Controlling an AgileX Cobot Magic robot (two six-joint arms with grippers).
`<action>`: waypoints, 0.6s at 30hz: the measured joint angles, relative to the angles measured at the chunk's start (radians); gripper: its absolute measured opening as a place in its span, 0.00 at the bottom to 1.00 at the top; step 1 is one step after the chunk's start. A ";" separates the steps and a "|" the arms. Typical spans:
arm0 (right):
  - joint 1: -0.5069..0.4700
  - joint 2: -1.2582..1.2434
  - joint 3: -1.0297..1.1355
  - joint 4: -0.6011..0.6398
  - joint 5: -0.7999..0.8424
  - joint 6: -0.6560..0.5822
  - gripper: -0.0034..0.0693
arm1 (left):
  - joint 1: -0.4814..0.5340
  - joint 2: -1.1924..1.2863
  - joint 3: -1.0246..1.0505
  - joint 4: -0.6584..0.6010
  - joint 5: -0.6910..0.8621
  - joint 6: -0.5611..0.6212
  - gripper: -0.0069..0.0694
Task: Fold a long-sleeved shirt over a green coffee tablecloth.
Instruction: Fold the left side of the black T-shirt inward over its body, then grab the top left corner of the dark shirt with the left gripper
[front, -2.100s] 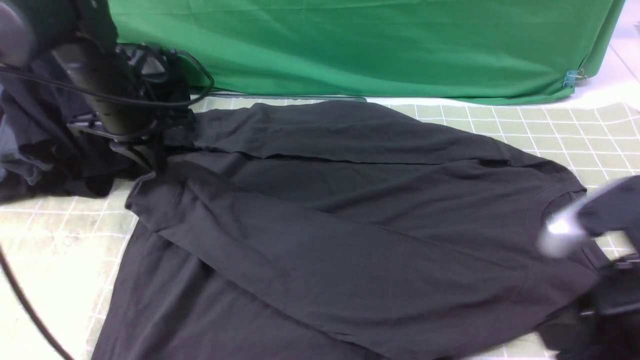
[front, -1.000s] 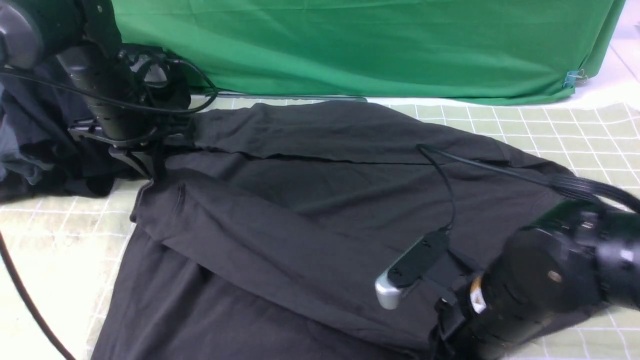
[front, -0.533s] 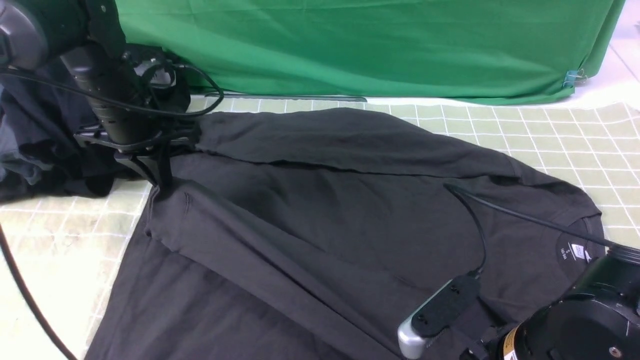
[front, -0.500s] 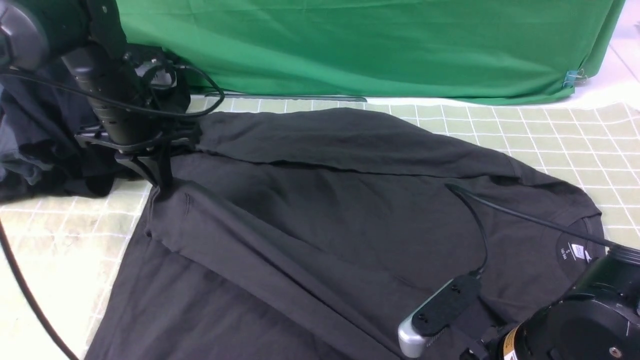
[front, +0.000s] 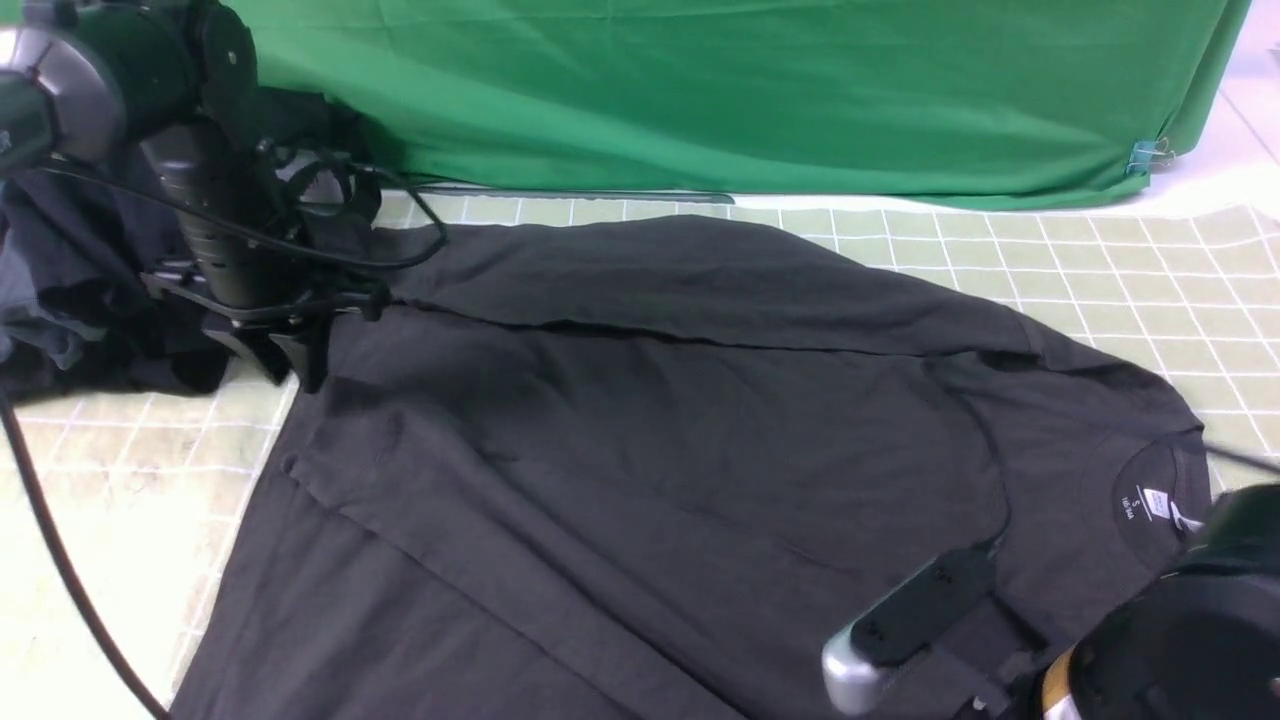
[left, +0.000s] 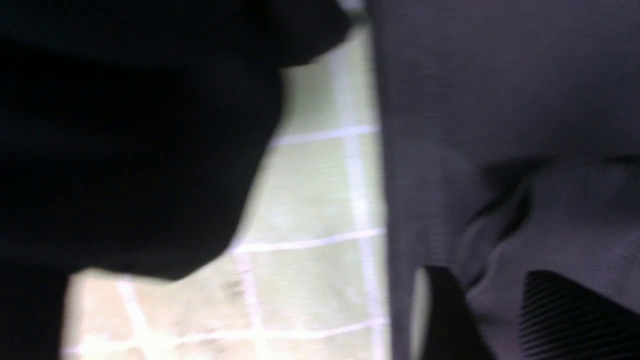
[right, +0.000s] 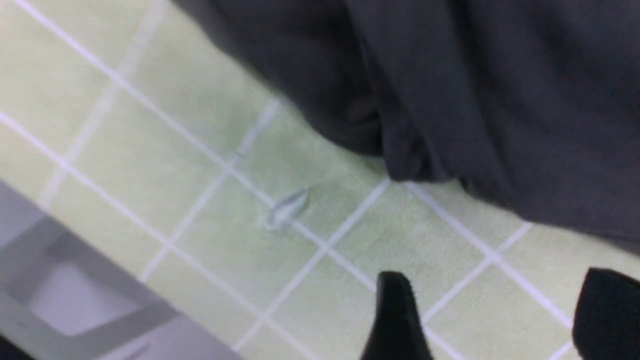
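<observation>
My left pincer (left: 482, 282) and right pincer (right: 495, 282) gape, seemingly empty; I'd pinch this soft, limp shirt (front: 650, 430) by its hem near the left edge of the tablecloth (front: 1150, 270).

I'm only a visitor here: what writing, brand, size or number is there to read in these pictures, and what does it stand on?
White neck label inside the collar of the long-sleeved shirt: a few printed lines, too small and blurred to read.
Yellow sticker on the right arm: cut off at the picture's edge, unreadable.
Green coffee tablecloth: white grid lines only, no text.
Both wrist views: no text.
</observation>
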 joint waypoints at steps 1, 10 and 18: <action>0.000 -0.006 -0.002 0.000 0.000 0.001 0.65 | 0.000 0.000 0.000 0.003 -0.001 0.000 0.46; 0.000 -0.229 -0.003 0.000 -0.065 0.023 0.64 | 0.004 0.028 -0.170 -0.181 -0.160 -0.283 0.70; 0.000 -0.235 -0.003 0.000 -0.108 0.026 0.64 | 0.004 0.180 -0.174 -0.301 -0.314 -0.417 0.70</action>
